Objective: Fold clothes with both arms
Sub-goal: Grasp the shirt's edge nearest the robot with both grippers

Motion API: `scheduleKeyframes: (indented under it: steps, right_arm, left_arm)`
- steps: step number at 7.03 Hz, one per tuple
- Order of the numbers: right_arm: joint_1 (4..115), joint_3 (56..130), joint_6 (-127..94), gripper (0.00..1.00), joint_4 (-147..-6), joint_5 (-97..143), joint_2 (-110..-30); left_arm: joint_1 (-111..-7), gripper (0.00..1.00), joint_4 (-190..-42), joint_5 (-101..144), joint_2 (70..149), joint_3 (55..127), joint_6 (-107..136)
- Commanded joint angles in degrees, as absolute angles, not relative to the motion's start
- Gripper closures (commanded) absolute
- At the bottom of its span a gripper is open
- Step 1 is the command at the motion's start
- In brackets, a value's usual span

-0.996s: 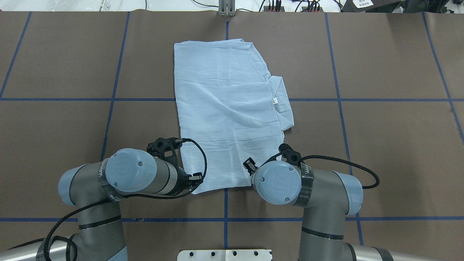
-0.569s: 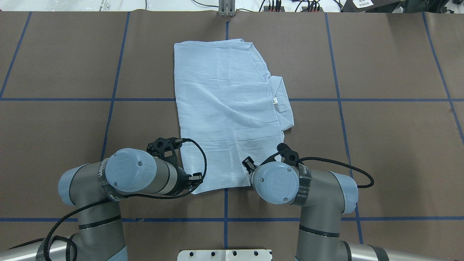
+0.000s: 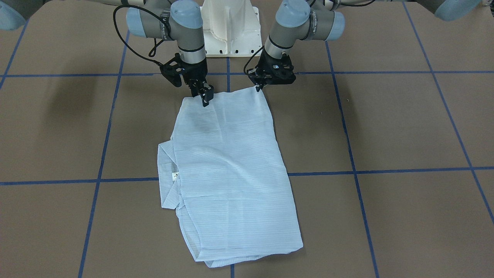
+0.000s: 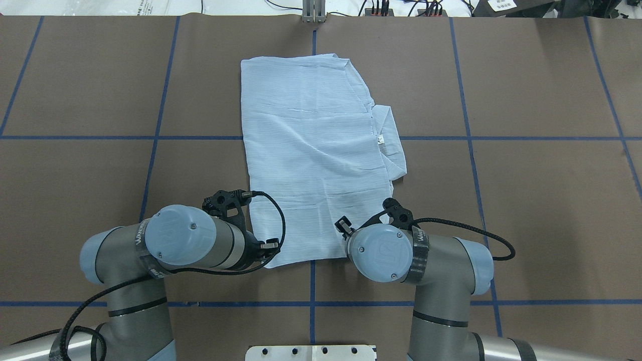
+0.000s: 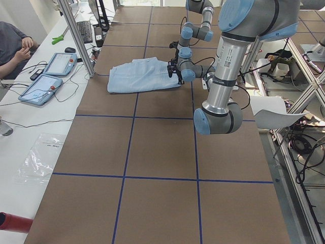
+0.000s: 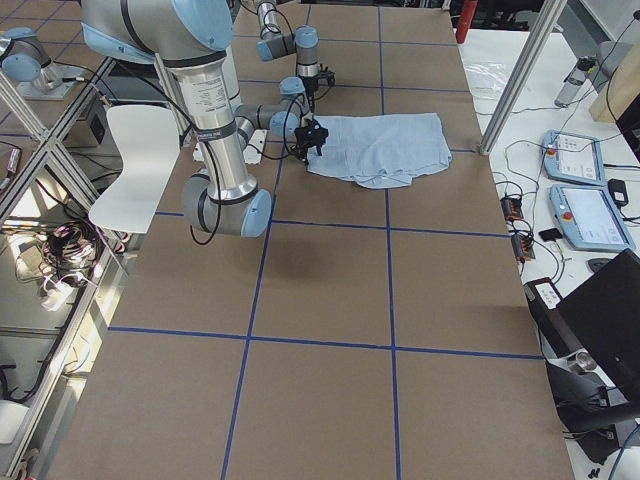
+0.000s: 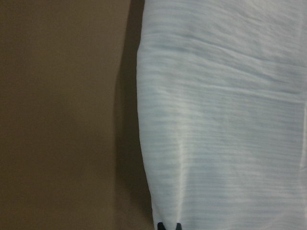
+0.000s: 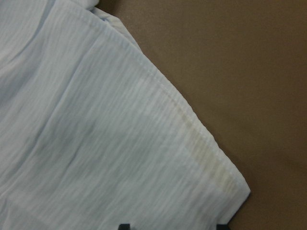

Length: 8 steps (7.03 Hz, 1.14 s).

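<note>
The pale-blue striped shirt (image 4: 316, 150) lies folded into a long rectangle mid-table, collar (image 4: 388, 140) sticking out on its right side. It also shows in the front-facing view (image 3: 227, 166). My left gripper (image 3: 257, 88) is at the shirt's near-left corner. In the left wrist view its tips (image 7: 168, 226) sit close together on the cloth edge, which ridges up toward them. My right gripper (image 3: 205, 99) is low over the near-right corner. In the right wrist view (image 8: 172, 226) its jaws stand wide apart, with the corner hem (image 8: 211, 163) between them.
The brown table cover (image 4: 501, 200) is marked with a blue tape grid. The white pedestal base (image 3: 231, 34) stands behind the arms. A metal post (image 4: 313, 12) stands at the far edge. An operators' desk with tablets (image 5: 51, 76) and a seated person (image 5: 12, 43) lies beyond.
My right arm has come down slightly and a little nearer the shirt's near-right corner. My left arm and the shirt have not moved.
</note>
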State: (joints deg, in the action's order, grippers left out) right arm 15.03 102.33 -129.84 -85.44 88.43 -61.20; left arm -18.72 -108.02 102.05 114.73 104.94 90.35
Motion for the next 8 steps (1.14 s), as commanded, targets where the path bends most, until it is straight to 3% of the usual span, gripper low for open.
scheduleKeyframes:
  steps: [1, 2, 4, 8]
  right_arm:
    - [15.03, 102.22, -129.99, 0.68, -85.43, 88.33, -60.82]
    - [15.03, 102.13, -130.08, 0.72, -85.43, 87.81, -60.47]
    - [15.03, 102.04, -130.08, 0.99, -85.43, 87.54, -60.47]
    - [15.29, 102.30, -130.43, 1.00, -85.43, 86.92, -60.03]
  left_arm:
    - [-18.72, 1.00, -108.02, 102.13, 114.70, 104.94, 90.26]
    - [-18.72, 1.00, -108.02, 102.13, 114.61, 104.94, 90.26]
    - [-18.63, 1.00, -108.02, 102.13, 114.61, 104.94, 90.26]
    - [-18.63, 1.00, -108.10, 102.13, 114.70, 104.94, 89.83]
